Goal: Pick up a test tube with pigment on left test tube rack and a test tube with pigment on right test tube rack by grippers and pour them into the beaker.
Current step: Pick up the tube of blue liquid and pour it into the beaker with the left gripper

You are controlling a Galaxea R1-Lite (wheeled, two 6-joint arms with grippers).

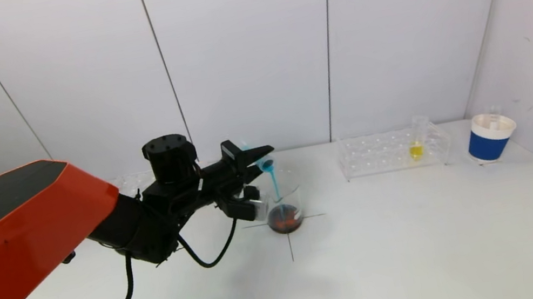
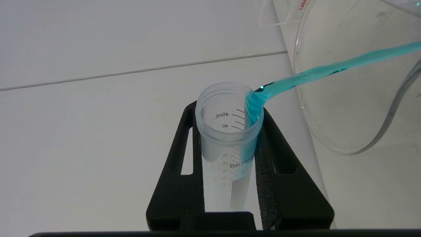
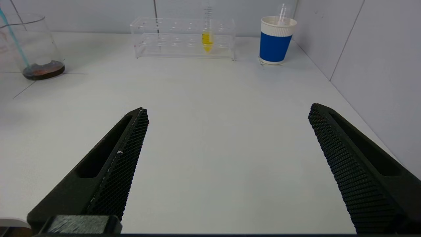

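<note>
Above the beaker (image 1: pixel 285 206), my left claw (image 2: pixel 227 115) grips a tilted test tube (image 2: pixel 227 138), blue liquid (image 1: pixel 274 183) streaming out; my right claw (image 3: pixel 227 131) gapes empty over the tabletop (image 3: pixel 213 115).

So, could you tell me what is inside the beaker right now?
Dark reddish-brown liquid pools at the bottom of the beaker, and a blue stream is falling in. The left rack appears mostly hidden behind my left arm.

Open table (image 1: pixel 400 257) in front; beaker (image 1: pixel 285 206), right rack (image 1: pixel 393 152) and cup (image 1: pixel 489 137) line the far edge.
</note>
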